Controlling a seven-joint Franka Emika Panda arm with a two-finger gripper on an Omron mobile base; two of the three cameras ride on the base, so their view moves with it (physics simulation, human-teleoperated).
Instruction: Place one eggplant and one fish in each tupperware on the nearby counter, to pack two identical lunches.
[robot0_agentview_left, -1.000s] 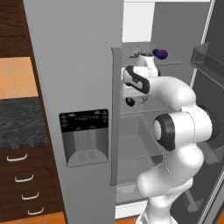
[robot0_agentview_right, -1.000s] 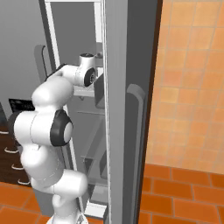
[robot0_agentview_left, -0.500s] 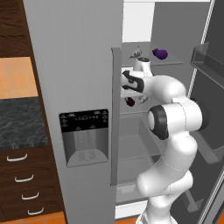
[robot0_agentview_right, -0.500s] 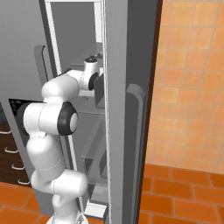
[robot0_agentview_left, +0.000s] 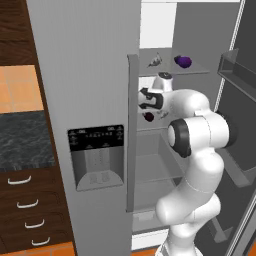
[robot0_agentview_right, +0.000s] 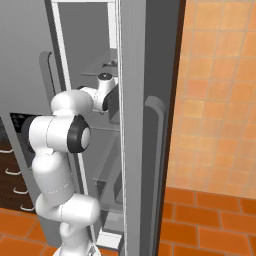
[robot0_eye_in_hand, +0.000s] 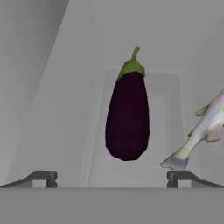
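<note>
My gripper (robot0_agentview_left: 143, 99) is inside the open fridge, just above the middle shelf, and stands open with nothing between its fingers. In the hand view the gripper (robot0_eye_in_hand: 111, 177) faces a near-black eggplant (robot0_eye_in_hand: 127, 118) with a green cap, lying straight ahead between the fingertips (robot0_eye_in_hand: 43, 177) but apart from them. A silvery fish (robot0_eye_in_hand: 201, 131) lies just right of it. From the left base view that dark eggplant (robot0_agentview_left: 148, 116) sits below the hand. A violet eggplant (robot0_agentview_left: 183, 61) and another fish (robot0_agentview_left: 156, 60) rest on the upper shelf. The counter (robot0_agentview_left: 20, 140) is at the left; the tupperware is out of view.
The closed fridge door with its dispenser panel (robot0_agentview_left: 97, 155) stands close on the hand's left. The open right door with shelf bins (robot0_agentview_left: 239, 75) flanks the arm. Dark cabinet drawers (robot0_agentview_left: 25, 205) sit under the counter. In the right base view a door edge (robot0_agentview_right: 145, 125) hides the hand.
The arm has reached further into the fridge, and the hand has dropped slightly toward the middle shelf. The jaws have stayed open.
</note>
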